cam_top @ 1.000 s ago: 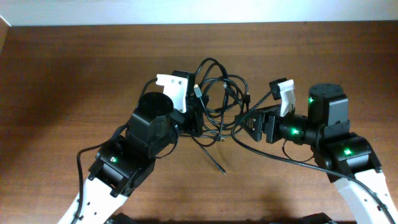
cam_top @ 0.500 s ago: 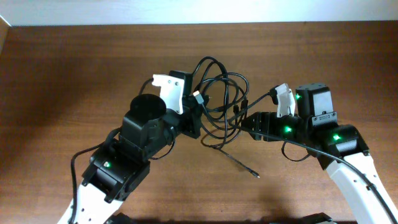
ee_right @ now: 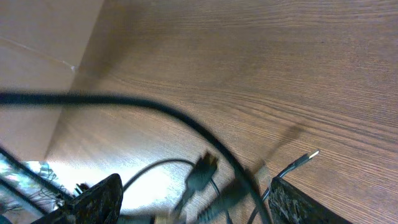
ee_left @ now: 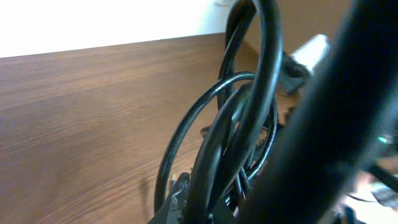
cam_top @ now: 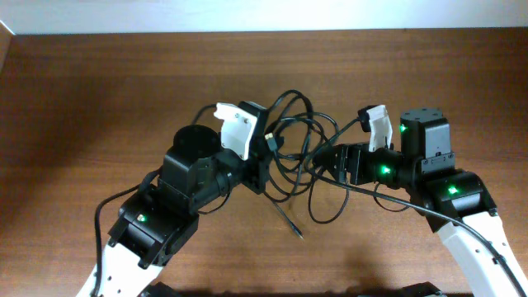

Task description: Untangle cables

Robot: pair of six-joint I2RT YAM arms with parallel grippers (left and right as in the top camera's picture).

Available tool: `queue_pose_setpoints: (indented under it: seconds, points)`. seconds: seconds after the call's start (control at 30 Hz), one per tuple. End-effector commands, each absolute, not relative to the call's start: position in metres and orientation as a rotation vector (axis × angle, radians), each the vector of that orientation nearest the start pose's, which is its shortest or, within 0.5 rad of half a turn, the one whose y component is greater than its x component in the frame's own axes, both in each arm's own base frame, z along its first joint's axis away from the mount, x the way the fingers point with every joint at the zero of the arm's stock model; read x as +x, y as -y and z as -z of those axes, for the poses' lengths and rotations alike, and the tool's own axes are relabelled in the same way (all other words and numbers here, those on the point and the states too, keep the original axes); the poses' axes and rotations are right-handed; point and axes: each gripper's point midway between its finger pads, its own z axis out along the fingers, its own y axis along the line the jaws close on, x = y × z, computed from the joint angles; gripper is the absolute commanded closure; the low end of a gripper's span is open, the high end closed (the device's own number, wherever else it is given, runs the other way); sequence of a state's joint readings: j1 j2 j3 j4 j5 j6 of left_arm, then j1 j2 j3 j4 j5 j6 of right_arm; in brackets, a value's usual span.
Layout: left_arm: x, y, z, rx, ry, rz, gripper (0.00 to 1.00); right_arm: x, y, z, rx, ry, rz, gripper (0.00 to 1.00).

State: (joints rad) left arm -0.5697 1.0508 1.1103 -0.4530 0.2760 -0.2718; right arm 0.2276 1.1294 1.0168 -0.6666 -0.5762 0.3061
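Barely started: holding cables (ee_left: 214, 149) as one knot in clamped left tool (cam_top: 267, 151), right tool (cam_top: 327, 158) gaping, gripping nothing.

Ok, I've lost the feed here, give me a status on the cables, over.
Left gripper seems shut on cables, bundle tangled. Right gripper open, straddling a strand. One plug end trails toward table. No obstruction seen.

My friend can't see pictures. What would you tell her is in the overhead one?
A tangle of thin black cables sits bunched between the left gripper and right gripper of two robot arms over a brown wooden table. One loose cable end trails back toward the robot.
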Motion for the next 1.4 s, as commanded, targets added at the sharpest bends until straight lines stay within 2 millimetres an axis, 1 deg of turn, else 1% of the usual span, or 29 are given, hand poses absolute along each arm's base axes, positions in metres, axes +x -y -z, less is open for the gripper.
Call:
queue_pose_setpoints:
  seconds: [0.0,0.03,0.1,0.17,0.2,0.23,0.33,0.4,0.5,0.53,0.6,0.63,0.67,0.7,0.77,0.83,0.9,0.93,0.97,1.0,1.03,1.07,1.1,1.13,1.17,1.2,1.27,1.3,1.37]
  points:
    - [0.240,0.250,-0.352,0.651,-1.877,1.016,1.00,0.291,-0.149,-0.231,-0.169,-2.365,-0.833,0.26]
    - [0.239,0.250,-0.352,0.654,-1.878,1.016,1.00,0.291,-0.148,-0.229,-0.163,-2.370,-0.822,0.26]
    - [0.239,0.249,-0.350,0.774,-1.812,0.925,1.00,0.288,-0.147,-0.226,-0.158,-2.391,-0.824,0.26]
    - [0.241,0.246,-0.344,0.926,-1.734,0.775,1.00,0.277,-0.150,-0.222,-0.162,-2.428,-0.862,0.26]
    - [0.244,0.242,-0.337,0.973,-1.727,0.691,1.00,0.273,-0.151,-0.222,-0.163,-2.442,-0.874,0.26]
    - [0.249,0.235,-0.330,0.971,-1.755,0.622,1.00,0.269,-0.150,-0.224,-0.164,-2.439,-0.873,0.26]
    - [0.258,0.221,-0.316,0.926,-1.834,0.518,1.00,0.261,-0.148,-0.242,-0.215,-2.364,-0.862,0.27]
    - [0.259,0.220,-0.314,0.927,-1.841,0.509,1.00,0.251,-0.148,-0.259,-0.296,-2.287,-0.853,0.27]
    - [0.258,0.221,-0.314,0.930,-1.842,0.514,1.00,0.231,-0.148,-0.286,-0.438,-2.146,-0.825,0.27]
    - [0.255,0.224,-0.315,0.945,-1.831,0.540,1.00,0.224,-0.147,-0.293,-0.484,-2.104,-0.805,0.26]
    - [0.246,0.233,-0.318,0.992,-1.798,0.616,1.00,0.212,-0.151,-0.299,-0.566,-2.054,-0.814,0.23]
    - [0.237,0.242,-0.317,1.087,-1.746,0.663,1.00,0.206,-0.156,-0.304,-0.626,-2.017,-0.844,0.23]
    - [0.234,0.246,-0.315,1.111,-1.738,0.692,1.00,0.205,-0.157,-0.304,-0.633,-2.013,-0.849,0.22]
    - [0.231,0.251,-0.314,1.133,-1.732,0.731,1.00,0.206,-0.157,-0.304,-0.633,-2.013,-0.850,0.19]
    - [0.224,0.261,-0.309,1.181,-1.721,0.825,1.00,0.205,-0.158,-0.304,-0.653,-2.003,-0.845,0.17]
    - [0.213,0.277,-0.315,1.247,-1.640,0.970,1.00,0.206,-0.157,-0.304,-0.657,-1.999,-0.832,0.16]
    - [0.201,0.286,-0.321,1.300,-1.566,1.086,1.00,0.214,-0.150,-0.301,-0.619,-2.019,-0.770,0.16]
    - [0.197,0.287,-0.322,1.317,-1.549,1.125,1.00,0.214,-0.150,-0.301,-0.618,-2.018,-0.767,0.16]
    - [0.193,0.289,-0.322,1.337,-1.531,1.146,1.00,0.214,-0.150,-0.301,-0.619,-2.018,-0.768,0.20]
    - [0.193,0.289,-0.321,1.339,-1.529,1.147,1.00,0.214,-0.150,-0.301,-0.619,-2.018,-0.768,0.39]
    - [0.193,0.289,-0.321,1.339,-1.531,1.147,1.00,0.214,-0.150,-0.301,-0.618,-2.018,-0.768,0.50]
    - [0.194,0.289,-0.321,1.339,-1.532,1.147,1.00,0.214,-0.150,-0.301,-0.619,-2.018,-0.772,0.75]
    - [0.195,0.289,-0.320,1.336,-1.537,1.142,1.00,0.213,-0.150,-0.302,-0.613,-2.020,-0.776,0.95]
    - [0.198,0.289,-0.318,1.328,-1.549,1.124,0.98,0.213,-0.150,-0.302,-0.613,-2.020,-0.776,0.96]
    - [0.202,0.288,-0.316,1.316,-1.566,1.095,0.63,0.213,-0.150,-0.302,-0.613,-2.020,-0.776,0.96]
    - [0.205,0.288,-0.315,1.309,-1.575,1.079,0.36,0.213,-0.150,-0.302,-0.613,-2.020,-0.775,0.96]
    - [0.207,0.287,-0.314,1.303,-1.581,1.067,0.02,0.214,-0.149,-0.301,-0.609,-2.022,-0.768,0.96]
    - [0.210,0.286,-0.313,1.293,-1.593,1.044,0.01,0.218,-0.145,-0.299,-0.573,-2.040,-0.741,0.96]
    - [0.211,0.286,-0.314,1.291,-1.591,1.039,0.01,0.229,-0.132,-0.294,-0.434,-2.094,-0.677,0.96]
